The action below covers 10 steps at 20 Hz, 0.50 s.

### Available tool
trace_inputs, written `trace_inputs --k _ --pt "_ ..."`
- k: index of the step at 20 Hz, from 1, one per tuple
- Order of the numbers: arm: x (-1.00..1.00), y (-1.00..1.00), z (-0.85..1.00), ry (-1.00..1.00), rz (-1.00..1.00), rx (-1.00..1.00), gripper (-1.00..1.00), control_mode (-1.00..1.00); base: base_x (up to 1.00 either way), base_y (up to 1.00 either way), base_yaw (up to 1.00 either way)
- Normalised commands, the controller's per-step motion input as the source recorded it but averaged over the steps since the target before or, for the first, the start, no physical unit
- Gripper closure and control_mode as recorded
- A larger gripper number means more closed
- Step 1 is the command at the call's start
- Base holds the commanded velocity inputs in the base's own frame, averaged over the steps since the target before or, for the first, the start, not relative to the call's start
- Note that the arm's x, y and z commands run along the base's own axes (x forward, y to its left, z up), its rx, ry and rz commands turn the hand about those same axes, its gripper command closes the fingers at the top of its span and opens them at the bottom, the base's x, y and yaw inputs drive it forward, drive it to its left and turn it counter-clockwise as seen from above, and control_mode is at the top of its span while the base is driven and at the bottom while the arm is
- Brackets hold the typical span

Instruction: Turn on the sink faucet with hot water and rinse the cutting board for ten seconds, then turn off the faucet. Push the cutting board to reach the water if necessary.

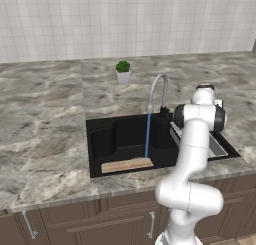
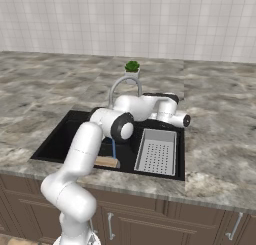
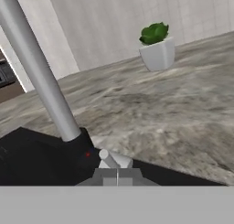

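The black sink is set into the marble counter. The silver gooseneck faucet arches over it, and a thin blue stream of water falls from its spout. The water lands on the right end of the tan cutting board, which lies flat along the basin's front wall. In the hand view my gripper is shut with nothing held, its tips right at the small grey faucet handle beside the spout's stem. The board and the water also peek out beside my forearm.
A grey perforated drainer tray fills the right part of the basin. A small potted plant stands on the counter behind the faucet. The tiled wall closes off the back. Cabinet doors with handles run below the counter.
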Motion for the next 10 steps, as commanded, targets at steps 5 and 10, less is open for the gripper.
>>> trace_inputs --k 5,10 --pt "0.00 0.00 0.00 -0.09 -0.09 -0.02 1.00 -1.00 0.00 0.00 0.00" --pt "0.00 0.04 0.00 -0.09 -0.03 0.00 1.00 -1.00 0.00 0.00 0.00"
